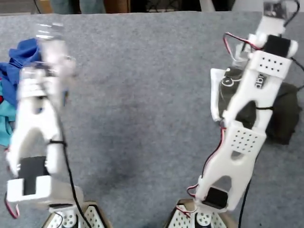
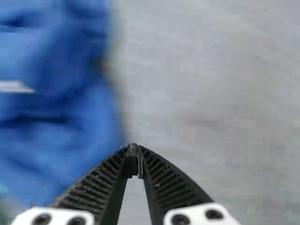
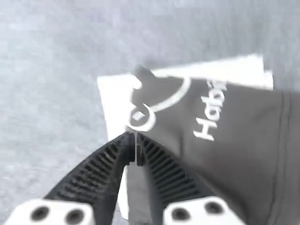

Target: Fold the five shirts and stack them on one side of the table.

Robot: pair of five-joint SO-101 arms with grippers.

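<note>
Evidently between folds: right tool [image 3: 135, 143] over the black shirt [image 3: 225, 140], left tool [image 2: 136, 159] far from it; both closed, seemingly empty. Next: grasp blue shirt [image 2: 51, 93].

Table [image 1: 142, 85], high view.
- Shirt heap [image 1: 23, 57]: left edge, upper half.
- Left arm [image 1: 35, 118]: just right of the heap, overlapping its edge.
- Folded stack [image 1: 285, 123]: right edge, mid-frame, partly under the right arm [image 1: 251, 109].
- Stack order: top shirt [image 3: 225, 150] on bottom shirt [image 3: 110, 108], offset.
</note>
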